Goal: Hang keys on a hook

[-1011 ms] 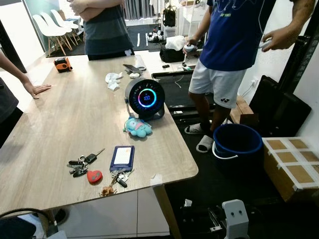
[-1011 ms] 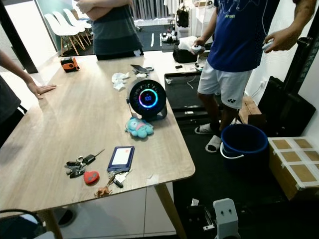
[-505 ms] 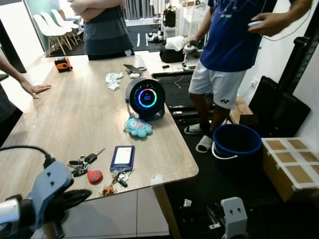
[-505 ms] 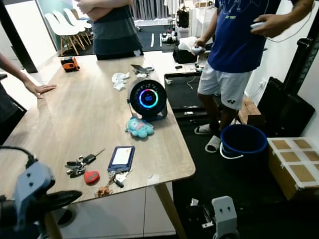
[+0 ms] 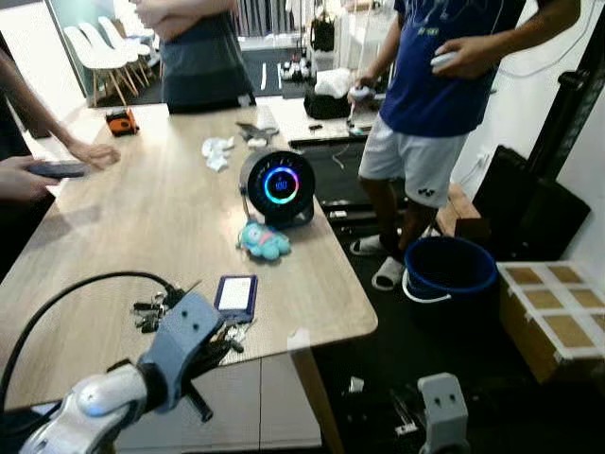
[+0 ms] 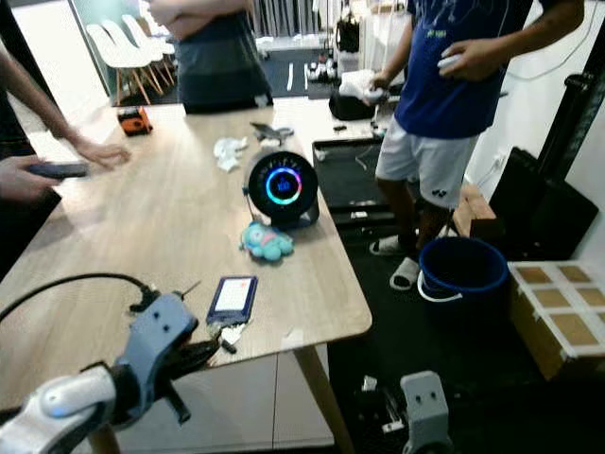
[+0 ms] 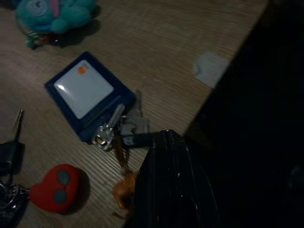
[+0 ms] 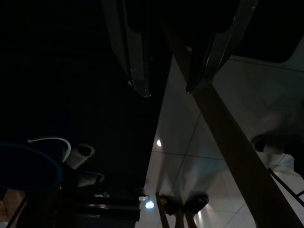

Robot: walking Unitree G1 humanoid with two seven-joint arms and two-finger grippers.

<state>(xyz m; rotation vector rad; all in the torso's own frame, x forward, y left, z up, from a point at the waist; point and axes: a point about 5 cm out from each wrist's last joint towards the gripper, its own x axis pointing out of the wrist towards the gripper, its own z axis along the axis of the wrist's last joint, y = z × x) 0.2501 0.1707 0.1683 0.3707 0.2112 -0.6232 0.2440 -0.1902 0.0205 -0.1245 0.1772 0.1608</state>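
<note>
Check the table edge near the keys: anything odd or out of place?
A small scrap of tape is stuck at the table edge beside the keys; nothing looks spilled or damaged.

Beside the left gripper's fingers point(image 7: 166, 185) lie two bunches of keys: one bunch point(image 7: 121, 130) just off the fingertips, touching the single blue card holder point(image 7: 88, 92), and a second, darker bunch point(image 5: 149, 312) farther out past the one red heart-shaped fob point(image 7: 54, 187). Beyond the fingers stand one teal plush toy point(image 5: 263, 240), one round black speaker point(image 5: 279, 185) and one orange device point(image 5: 118, 121). Three people point(image 5: 440, 85) stand around the table, and off its edge sit one blue bucket point(image 5: 450, 270) and several white chairs point(image 5: 95, 43), their number unclear.
</note>
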